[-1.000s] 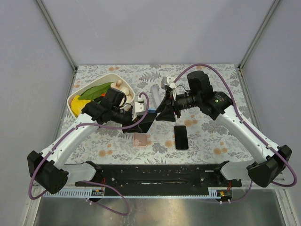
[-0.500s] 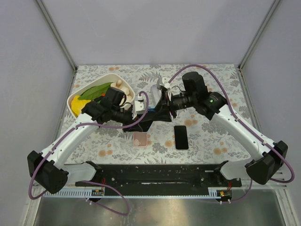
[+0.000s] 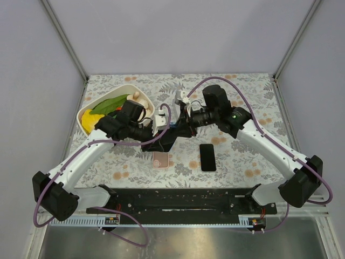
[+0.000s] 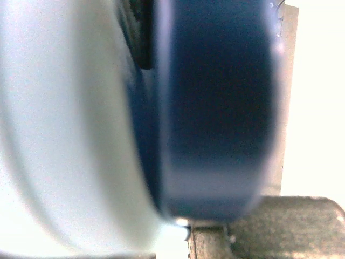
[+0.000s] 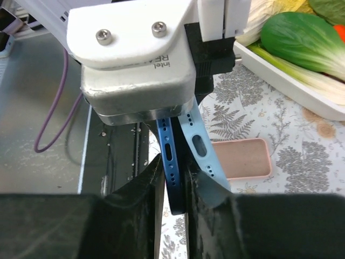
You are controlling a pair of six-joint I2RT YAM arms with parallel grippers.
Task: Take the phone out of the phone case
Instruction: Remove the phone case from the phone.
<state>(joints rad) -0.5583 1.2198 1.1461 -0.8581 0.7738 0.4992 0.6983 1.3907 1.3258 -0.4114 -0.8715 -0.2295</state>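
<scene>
two end effectors: left [image 3: 164, 130] tight on one phone case [image 5: 203, 155], right [image 5: 173, 179] tight on one phone [image 5: 171, 161]

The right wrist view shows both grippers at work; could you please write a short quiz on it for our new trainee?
1. True or false: the pink case lies flat on the table.
2. What does the right gripper clamp? A the dark blue phone; B the pink case; C a green leaf.
3. Which gripper holds the light blue case from above?
Key: 1 true. 2 A. 3 the left gripper.
</scene>
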